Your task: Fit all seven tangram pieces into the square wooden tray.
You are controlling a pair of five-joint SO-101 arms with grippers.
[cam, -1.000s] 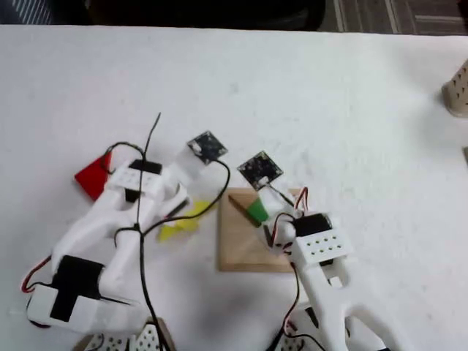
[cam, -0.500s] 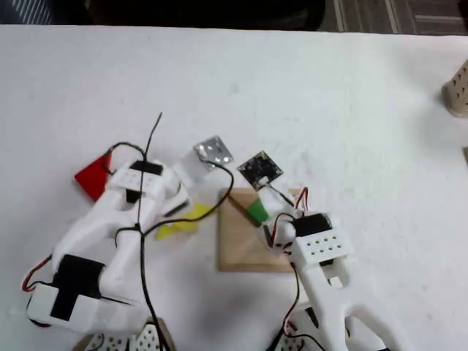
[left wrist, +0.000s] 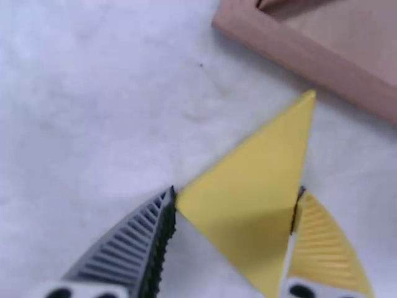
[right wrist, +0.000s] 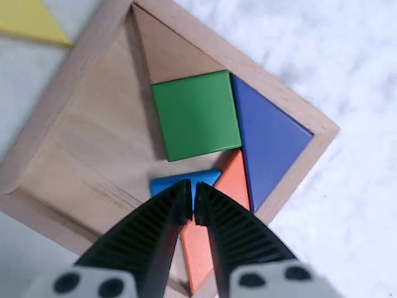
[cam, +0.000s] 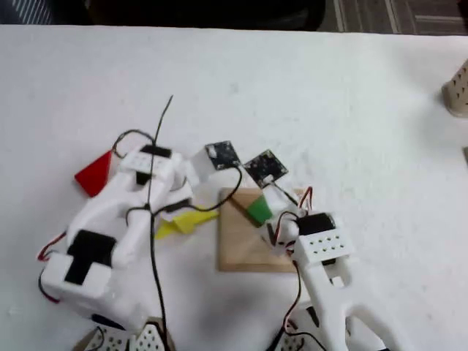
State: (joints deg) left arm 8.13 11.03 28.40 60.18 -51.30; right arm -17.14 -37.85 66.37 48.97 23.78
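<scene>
A yellow triangle [left wrist: 260,167] lies on the white table just beside the square wooden tray [left wrist: 322,59], and my left gripper [left wrist: 234,194] is shut on it, one finger against each of two edges. In the high view this triangle [cam: 189,220] sits left of the tray [cam: 234,252]. Inside the tray lie a green square [right wrist: 196,114], a large blue triangle [right wrist: 270,139], an orange piece [right wrist: 211,217] and a small blue piece [right wrist: 162,184]. My right gripper [right wrist: 192,194] hangs shut over the small blue piece, holding nothing. A red piece [cam: 93,174] rests on the table, left of the left arm.
A beige perforated object [cam: 457,89] stands at the table's right edge. Black cables [cam: 153,190] loop over the left arm. The tray's left half [right wrist: 80,155] is bare wood. Open white tabletop stretches behind both arms.
The left arm has shifted toward the tray and its wrist has turned, nudging the yellow triangle slightly right. The right arm has barely moved.
</scene>
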